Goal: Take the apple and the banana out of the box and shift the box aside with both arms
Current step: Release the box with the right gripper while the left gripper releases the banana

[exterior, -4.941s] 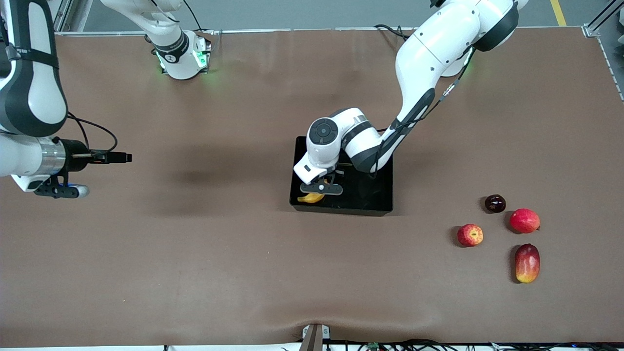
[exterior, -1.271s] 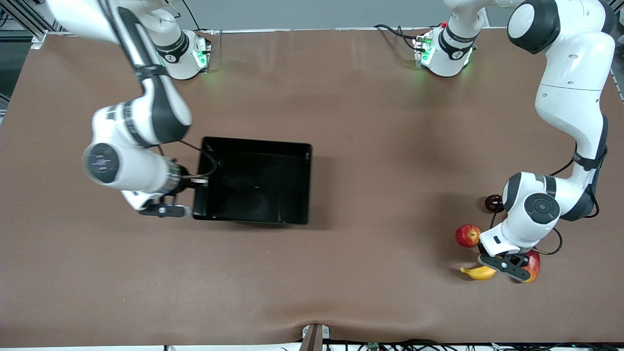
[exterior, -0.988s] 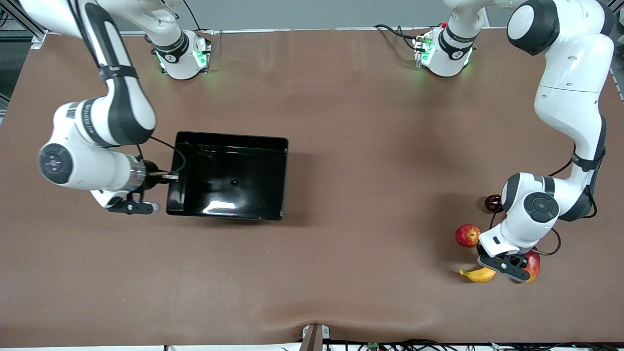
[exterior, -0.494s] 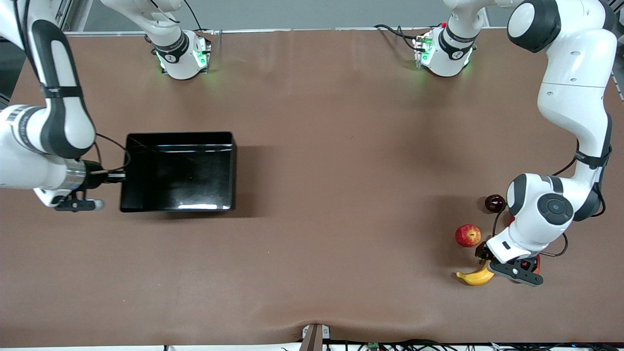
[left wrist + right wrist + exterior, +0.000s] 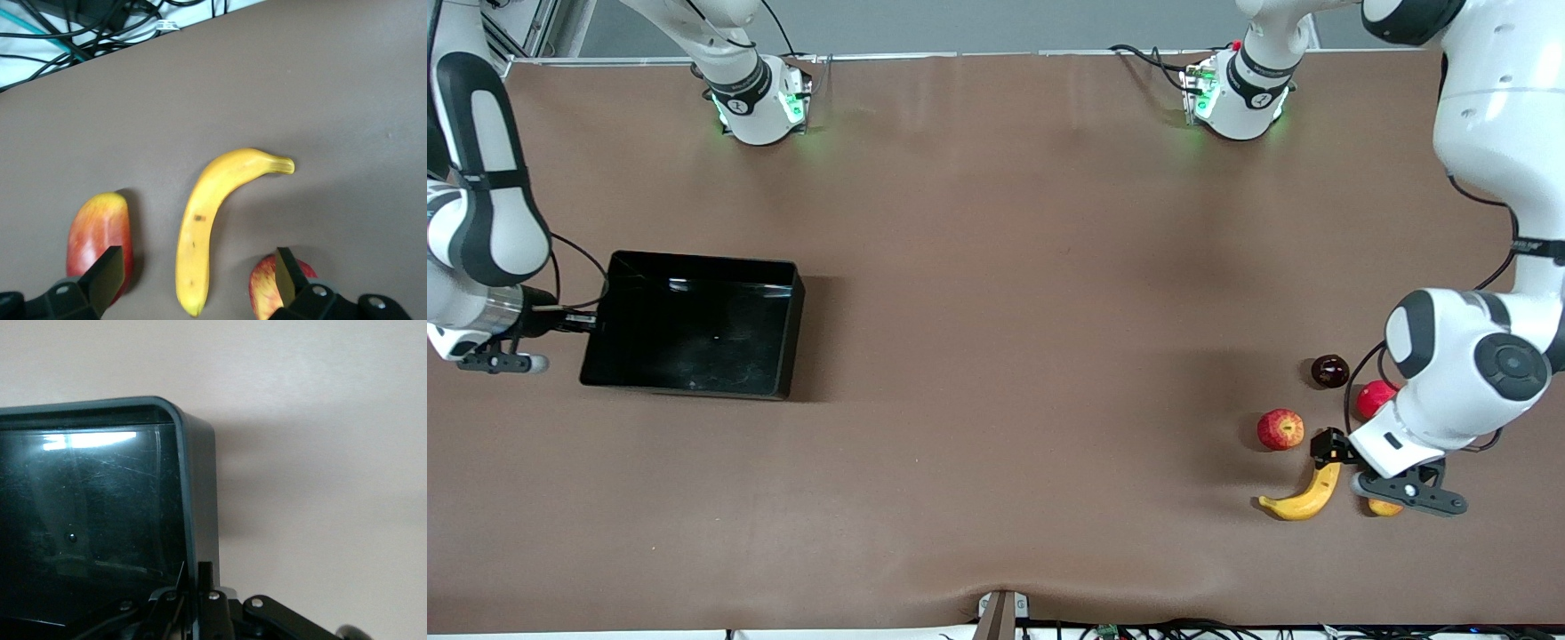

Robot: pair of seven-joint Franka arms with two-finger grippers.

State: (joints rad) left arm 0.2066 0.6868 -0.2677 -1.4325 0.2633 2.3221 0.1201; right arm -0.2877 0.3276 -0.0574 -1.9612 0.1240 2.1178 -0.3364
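The box (image 5: 691, 324) sits empty at the right arm's end of the table, its long side running along the table, and the short wall that faces that end is the one I have hold of. My right gripper (image 5: 585, 322) is pinched tight on that wall's rim; in the right wrist view the rim (image 5: 199, 520) runs straight down between my fingertips. So any further slide has to go along the box's long axis, away from the fruit, and this arm alone is near enough to make it.

The banana (image 5: 1304, 496) lies out on the table at the left arm's end, nearer the front camera than the apple (image 5: 1281, 429), its upper tip just beside my left gripper (image 5: 1334, 447). In the left wrist view it curves lengthwise through the gap, with one finger (image 5: 107, 275) on either side and neither touching it: those fingers are spread wide and hold nothing. The left arm is well apart from the box
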